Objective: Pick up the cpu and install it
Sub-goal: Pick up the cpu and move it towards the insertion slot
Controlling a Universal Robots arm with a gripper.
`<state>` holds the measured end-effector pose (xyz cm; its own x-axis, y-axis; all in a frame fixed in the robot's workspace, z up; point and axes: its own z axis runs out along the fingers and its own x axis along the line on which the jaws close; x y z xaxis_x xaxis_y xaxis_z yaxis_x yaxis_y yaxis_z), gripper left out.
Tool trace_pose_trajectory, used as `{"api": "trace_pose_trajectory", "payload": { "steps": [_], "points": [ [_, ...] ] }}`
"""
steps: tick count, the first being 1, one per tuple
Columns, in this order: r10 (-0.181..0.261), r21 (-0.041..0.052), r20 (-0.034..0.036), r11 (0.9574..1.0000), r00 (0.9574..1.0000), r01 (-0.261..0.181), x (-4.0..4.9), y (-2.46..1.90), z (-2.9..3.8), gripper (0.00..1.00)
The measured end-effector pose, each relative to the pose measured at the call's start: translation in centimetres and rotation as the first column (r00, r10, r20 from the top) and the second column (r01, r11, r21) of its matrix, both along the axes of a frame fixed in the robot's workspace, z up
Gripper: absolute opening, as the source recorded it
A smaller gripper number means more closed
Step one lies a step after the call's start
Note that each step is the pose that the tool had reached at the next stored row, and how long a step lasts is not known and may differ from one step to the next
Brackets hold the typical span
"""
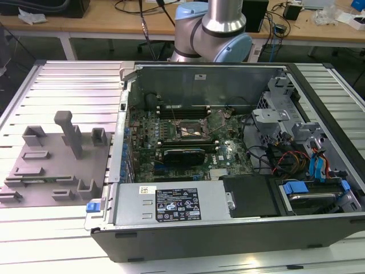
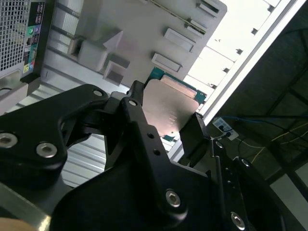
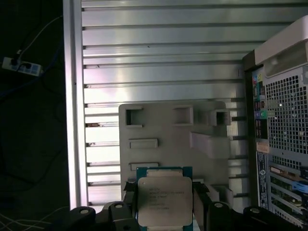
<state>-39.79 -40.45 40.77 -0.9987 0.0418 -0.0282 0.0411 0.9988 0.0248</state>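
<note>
In both wrist views the cpu (image 3: 164, 199) (image 2: 168, 108), a flat square chip with a silver-grey metal top and a green rim, sits between two black fingers (image 3: 200, 198) (image 2: 136, 102). My gripper (image 3: 164, 204) (image 2: 166, 119) is shut on its opposite edges and holds it high above the grey fixture plate (image 3: 168, 139) (image 2: 144, 33). In the exterior view the open socket (image 1: 193, 130) lies on the motherboard inside the computer case (image 1: 228, 240). The arm's lower joints (image 1: 211, 28) stand behind the case.
The fixture plate (image 1: 51, 165), with raised blocks and slots, lies on the ribbed aluminium table at the exterior view's left of the case. A black expansion card (image 1: 183, 155) sits just in front of the socket. Drive bays and cables (image 1: 302, 154) fill the case's right side.
</note>
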Motion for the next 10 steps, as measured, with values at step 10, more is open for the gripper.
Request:
{"api": "trace_pose_trajectory", "payload": {
  "steps": [10],
  "points": [
    [0.000, -0.0001, -0.0002, 1.0000, 1.0000, 0.000, 2.52, 0.00, 0.01, 0.55]
  ]
}}
